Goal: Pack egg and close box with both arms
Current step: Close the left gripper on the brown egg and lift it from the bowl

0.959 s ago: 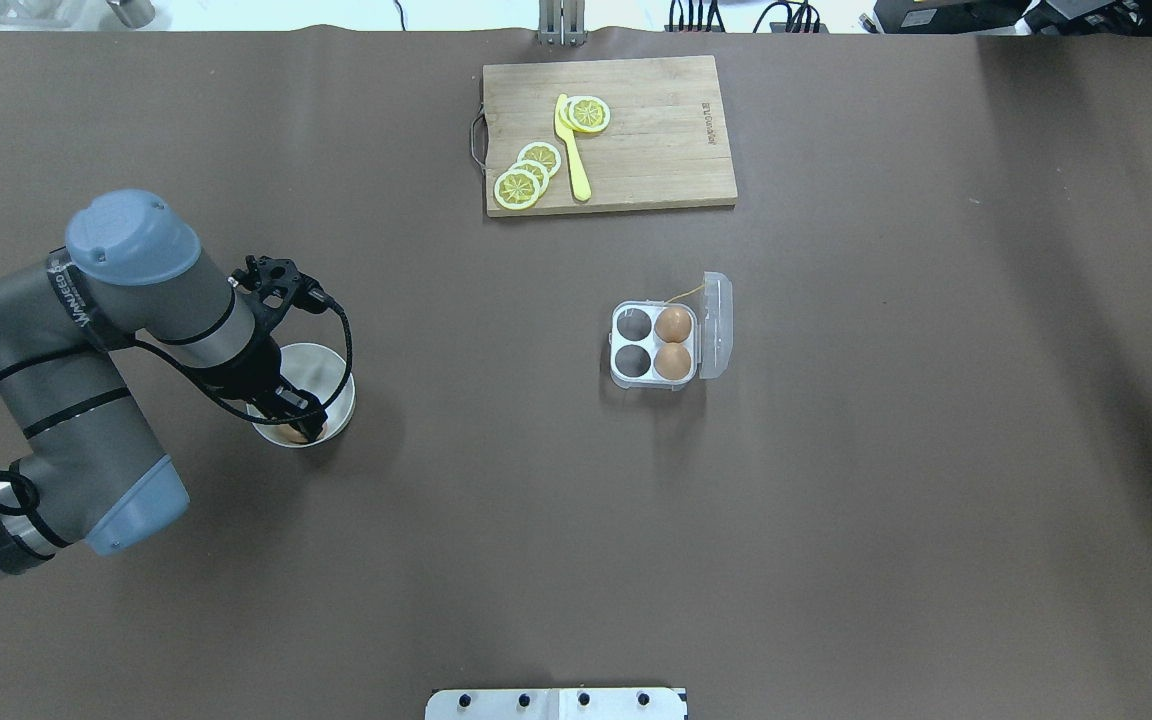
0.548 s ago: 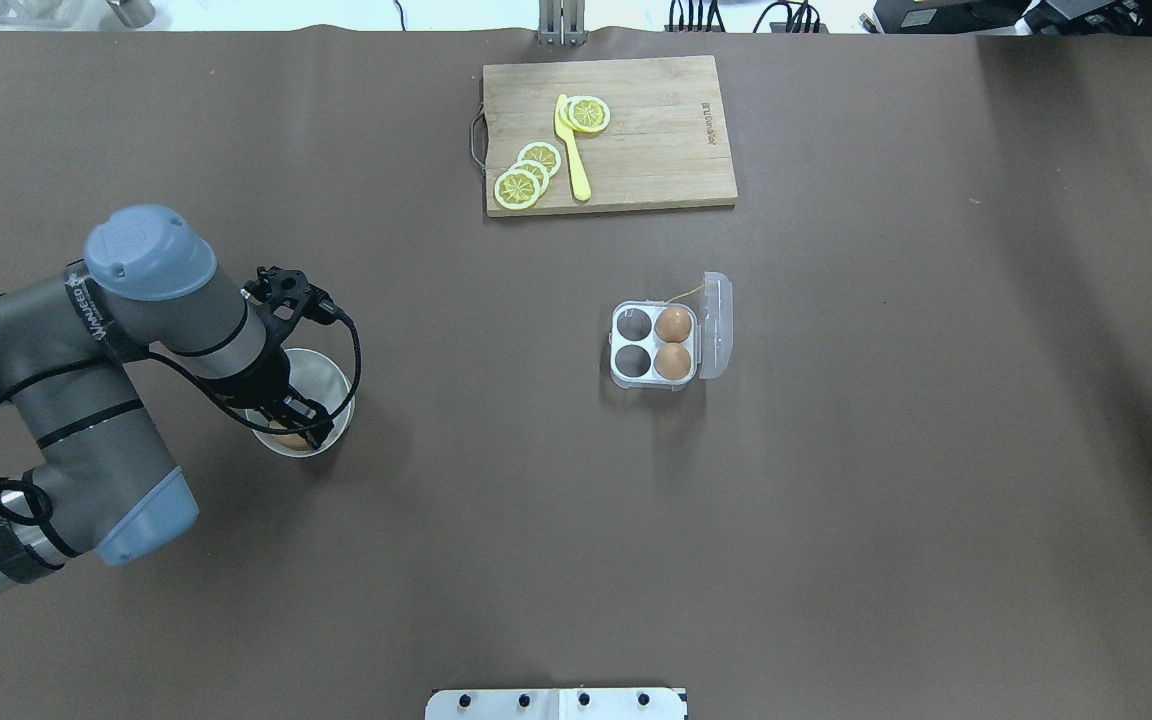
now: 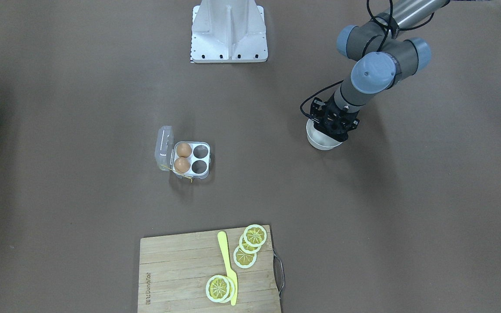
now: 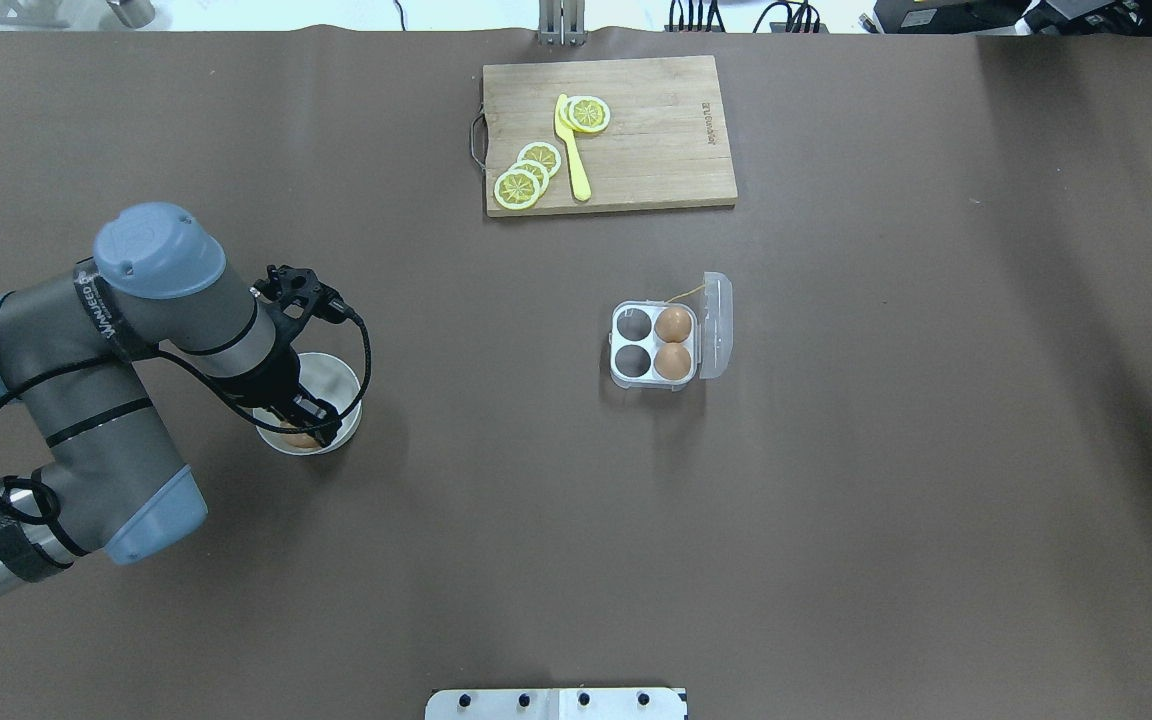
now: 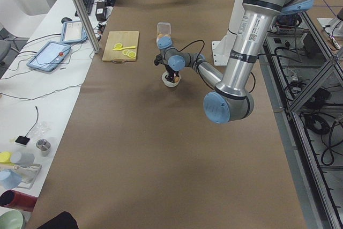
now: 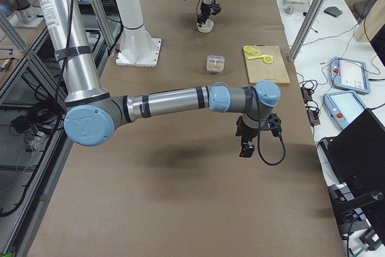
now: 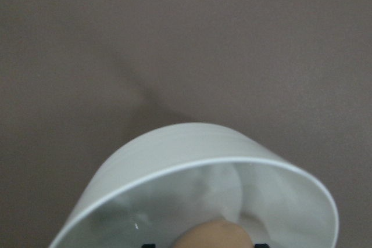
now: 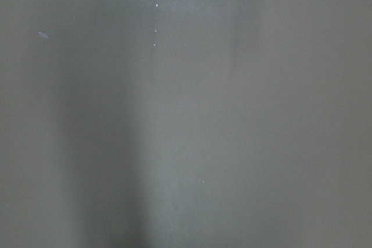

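The clear egg box stands open mid-table, its lid folded to the right. Two brown eggs fill its right cells and the two left cells are bare. My left gripper reaches down into the white bowl, with its fingers on either side of a third brown egg. That egg shows at the bottom of the left wrist view, inside the bowl's rim. My right gripper shows only in the exterior right view, hanging over bare table; I cannot tell whether it is open.
A wooden cutting board with lemon slices and a yellow knife lies at the far side. The white metal stand is at the robot's edge. Brown table cover lies between bowl and box.
My left arm has shifted slightly to the right, with the gripper still in the bowl. The bowl sits a little further right than before. The box has not moved.
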Controlling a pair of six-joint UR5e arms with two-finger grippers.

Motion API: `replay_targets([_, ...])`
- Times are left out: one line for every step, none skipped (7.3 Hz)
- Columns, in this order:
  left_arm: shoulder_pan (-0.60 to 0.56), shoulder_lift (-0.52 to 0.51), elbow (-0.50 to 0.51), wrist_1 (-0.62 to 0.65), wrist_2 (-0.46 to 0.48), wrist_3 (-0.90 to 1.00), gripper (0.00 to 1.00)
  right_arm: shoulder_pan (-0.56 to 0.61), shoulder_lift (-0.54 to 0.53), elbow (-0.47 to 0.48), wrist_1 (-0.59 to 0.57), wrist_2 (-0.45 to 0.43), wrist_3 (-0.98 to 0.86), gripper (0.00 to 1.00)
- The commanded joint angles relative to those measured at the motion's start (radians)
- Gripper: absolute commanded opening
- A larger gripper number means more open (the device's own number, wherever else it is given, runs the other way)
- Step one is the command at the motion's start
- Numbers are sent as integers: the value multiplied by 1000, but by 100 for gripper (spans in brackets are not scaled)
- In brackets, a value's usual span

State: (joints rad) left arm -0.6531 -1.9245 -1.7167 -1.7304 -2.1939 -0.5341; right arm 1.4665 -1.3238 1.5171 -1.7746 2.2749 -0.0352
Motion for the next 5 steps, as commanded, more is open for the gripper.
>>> replay_targets([-14,-8,-4,-1,-3,9,42,0,0,0,0,0,0,100])
replay_targets([-42,-14,-17,-3,-4,10,42,0,0,0,0,0,0,100])
replay_targets([-72,-16,-26,-5,-18,10,42,0,0,0,-2,0,0,100])
replay_targets([-103,-24,-26,-5,-44,10,42,0,0,0,-3,0,0,100])
replay_targets([-117,-37,-26,-5,-46,8,42,0,0,0,-3,0,0,100])
